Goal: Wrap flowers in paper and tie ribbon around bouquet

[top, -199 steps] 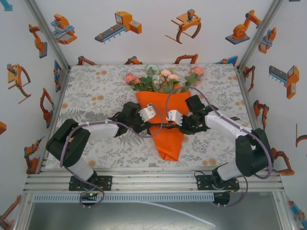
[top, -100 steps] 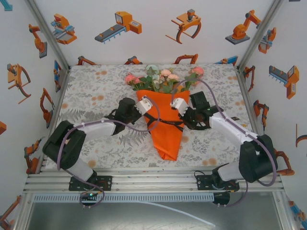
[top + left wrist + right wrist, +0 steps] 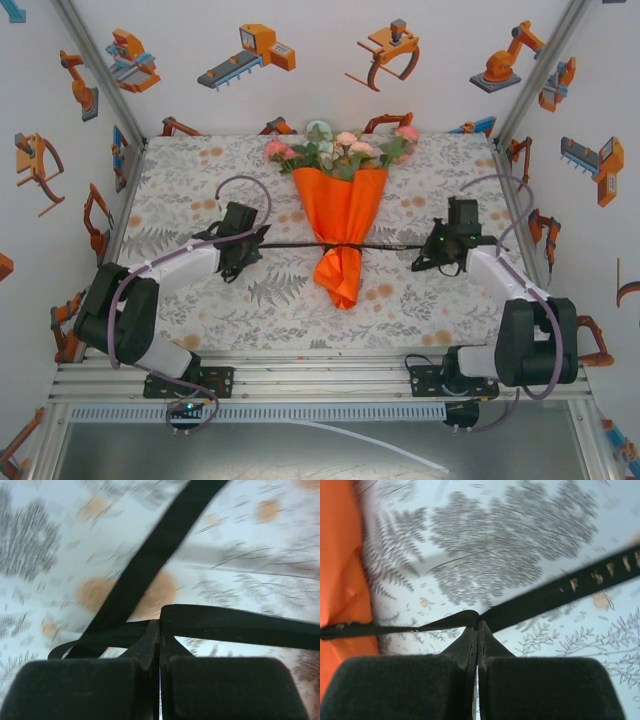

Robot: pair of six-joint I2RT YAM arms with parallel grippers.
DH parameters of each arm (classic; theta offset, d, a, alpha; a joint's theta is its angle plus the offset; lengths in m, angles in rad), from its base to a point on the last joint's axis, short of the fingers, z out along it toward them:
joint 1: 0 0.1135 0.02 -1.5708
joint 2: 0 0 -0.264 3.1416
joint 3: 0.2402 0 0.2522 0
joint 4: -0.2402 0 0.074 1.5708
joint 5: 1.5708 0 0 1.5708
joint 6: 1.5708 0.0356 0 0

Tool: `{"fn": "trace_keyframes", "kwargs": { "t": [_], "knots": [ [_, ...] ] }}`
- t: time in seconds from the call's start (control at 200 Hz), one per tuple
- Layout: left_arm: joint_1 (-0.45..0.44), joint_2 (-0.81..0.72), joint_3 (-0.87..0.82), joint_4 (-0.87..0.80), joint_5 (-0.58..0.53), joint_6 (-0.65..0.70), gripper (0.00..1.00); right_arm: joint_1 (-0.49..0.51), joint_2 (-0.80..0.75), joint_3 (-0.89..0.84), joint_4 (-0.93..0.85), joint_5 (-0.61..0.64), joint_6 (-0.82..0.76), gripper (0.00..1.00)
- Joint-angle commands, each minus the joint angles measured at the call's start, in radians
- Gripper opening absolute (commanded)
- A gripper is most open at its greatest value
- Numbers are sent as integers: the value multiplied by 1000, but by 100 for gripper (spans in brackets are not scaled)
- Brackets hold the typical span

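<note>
The bouquet point(image 3: 341, 205) lies on the counter point(image 3: 190, 190), flower heads toward the far wall. The ribbon point(image 3: 290, 245) crosses its pinched waist, stretched straight between the left jaws and the right jaws, each clenched on it.

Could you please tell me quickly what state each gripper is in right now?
Left gripper: closed, pinching the ribbon.
Right gripper: closed, pinching the ribbon on the other side of the bouquet.
</note>
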State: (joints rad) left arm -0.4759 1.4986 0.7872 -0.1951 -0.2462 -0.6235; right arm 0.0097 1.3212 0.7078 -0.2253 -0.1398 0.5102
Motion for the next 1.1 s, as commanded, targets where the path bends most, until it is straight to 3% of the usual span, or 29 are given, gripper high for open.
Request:
{"fn": "trace_keyframes", "kwargs": {
  "t": [0.0, 0.185, 0.25, 0.396, 0.606, 0.656, 0.731, 0.861, 0.906, 0.976, 1.096],
  "knots": [
    [109, -46, -40, -135, -71, -202, 0, -141, -59, -80, 58, -6, 209, 0],
    [351, -92, -138, -77, 90, -255, 0, -435, -104, -168, 101, -57, 359, 0],
    [391, -103, -141, -45, 136, -241, 0, -459, -95, -164, 96, -59, 370, 0],
    [421, -119, -130, -72, 129, -260, 0, -495, -99, -177, 119, -55, 414, 0],
    [570, -129, -180, -67, 209, -304, 0, -574, -125, -179, 120, -69, 441, 0],
    [566, -142, -182, -51, 232, -288, 0, -575, -133, -176, 118, -79, 426, 0],
    [533, -173, -201, 74, 364, -238, 0, -554, -145, -178, 171, -152, 369, 0],
    [350, -258, -155, 116, 409, -102, 0, -450, -214, -143, 192, -223, 184, 1],
    [288, -290, -125, 96, 391, -44, 0, -411, -243, -121, 172, -232, 135, 15],
    [206, -328, -77, 71, 364, 43, 0, -330, -274, -80, 137, -255, 46, 27],
    [102, -345, 0, 29, 314, 169, 0, -185, -268, 14, 30, -221, -77, 66]
  ]
}}
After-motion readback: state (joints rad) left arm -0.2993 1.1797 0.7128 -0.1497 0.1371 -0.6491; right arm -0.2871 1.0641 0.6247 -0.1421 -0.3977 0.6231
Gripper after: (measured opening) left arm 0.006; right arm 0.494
